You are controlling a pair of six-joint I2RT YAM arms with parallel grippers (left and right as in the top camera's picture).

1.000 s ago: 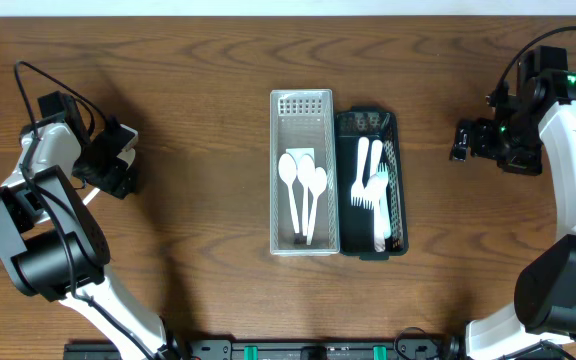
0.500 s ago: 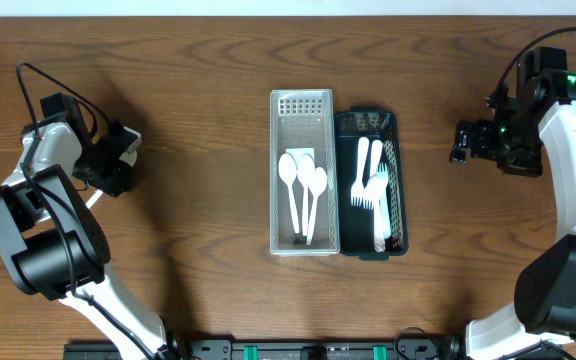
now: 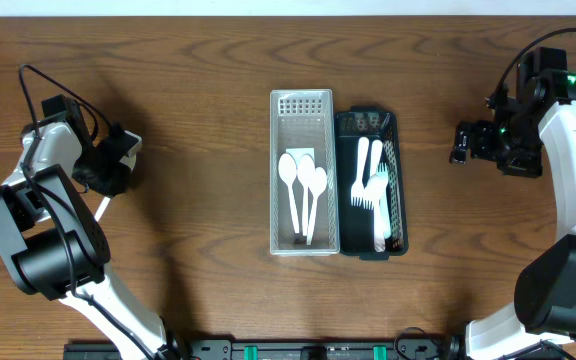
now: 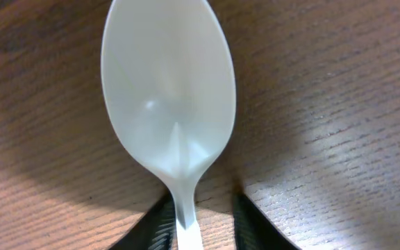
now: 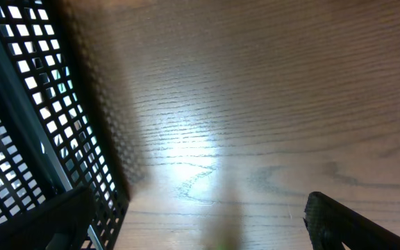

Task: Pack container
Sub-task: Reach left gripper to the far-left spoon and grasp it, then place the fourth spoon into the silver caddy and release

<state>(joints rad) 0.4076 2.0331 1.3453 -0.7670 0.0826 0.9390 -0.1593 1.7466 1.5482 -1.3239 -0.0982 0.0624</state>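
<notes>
The left wrist view shows the spoon (image 4: 169,104) best. It lies on the table (image 4: 339,104) with its bowl pointing away from the left hand (image 4: 200,215) and its handle running back between the fingers (image 4: 160,226). I cannot tell whether it is clamped. Overhead, the tray (image 3: 304,105) holds three spoons (image 3: 303,185) and the basket (image 3: 398,200) holds forks (image 3: 368,185). The right hand (image 3: 460,142) gapes.

Left wrist view: the white plastic spoon (image 4: 169,104) fills the frame, but its handle runs off the bottom edge. Only the tips of the left gripper (image 4: 201,223) jaws poke in there, one on each side of the handle. Touching it or not, can't tell. From overhead, the gripper's body covers part of that spoon. Right wrist view: the black mesh basket (image 5: 26,118) is cut off at the left edge, and the right gripper (image 5: 196,222) jaws show only as blurred dark corners.
</notes>
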